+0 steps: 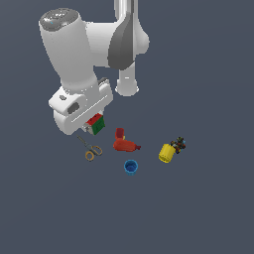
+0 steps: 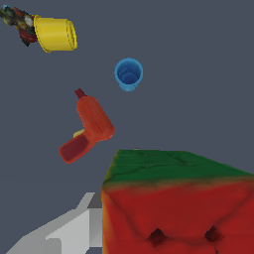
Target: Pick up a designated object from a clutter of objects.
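Red-green cube [image 1: 95, 123] clamped in fingers [image 1: 92, 127] under the wrist at 10 o'clock from red drill toy [image 1: 125, 143], seemingly lifted off worktop [image 1: 208, 208], pick mostly done, only raising clear of scissors [image 1: 90, 147] and blue cup [image 1: 131, 167] left.

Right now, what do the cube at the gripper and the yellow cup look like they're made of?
The red-green cube looks like matte plastic: flat colour with dark marks and no shine, though the simulator render leaves it open. The yellow cup, lying on its side, looks like thin smooth plastic: uniform colour, thin rim.
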Robot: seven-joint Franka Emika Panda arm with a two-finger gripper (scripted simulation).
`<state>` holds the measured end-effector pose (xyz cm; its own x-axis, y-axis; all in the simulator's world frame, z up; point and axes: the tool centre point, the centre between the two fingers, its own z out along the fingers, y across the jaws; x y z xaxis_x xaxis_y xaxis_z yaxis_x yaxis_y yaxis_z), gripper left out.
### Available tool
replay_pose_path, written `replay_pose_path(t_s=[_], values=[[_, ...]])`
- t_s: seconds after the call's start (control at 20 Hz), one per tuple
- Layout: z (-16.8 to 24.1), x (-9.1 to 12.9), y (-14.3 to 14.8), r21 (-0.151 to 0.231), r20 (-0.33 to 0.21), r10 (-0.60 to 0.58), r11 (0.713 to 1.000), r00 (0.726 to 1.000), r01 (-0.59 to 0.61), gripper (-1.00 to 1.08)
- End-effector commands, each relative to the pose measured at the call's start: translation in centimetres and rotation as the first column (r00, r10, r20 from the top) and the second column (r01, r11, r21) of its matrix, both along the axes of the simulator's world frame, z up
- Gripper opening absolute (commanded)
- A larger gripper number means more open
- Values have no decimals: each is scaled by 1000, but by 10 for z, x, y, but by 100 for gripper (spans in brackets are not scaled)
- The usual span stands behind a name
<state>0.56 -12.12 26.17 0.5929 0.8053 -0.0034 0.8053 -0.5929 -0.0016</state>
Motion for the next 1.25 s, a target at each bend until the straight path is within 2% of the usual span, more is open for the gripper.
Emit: replay_pose_path(t_s=[0.0,0.65,1.2], values=[[23,-11,11,-1,2,0,1000,1000,0,-100],[124,-58,61,0,3,0,1000,1000,0,-100],[155,-69,74,1,3,0,1000,1000,0,-100]])
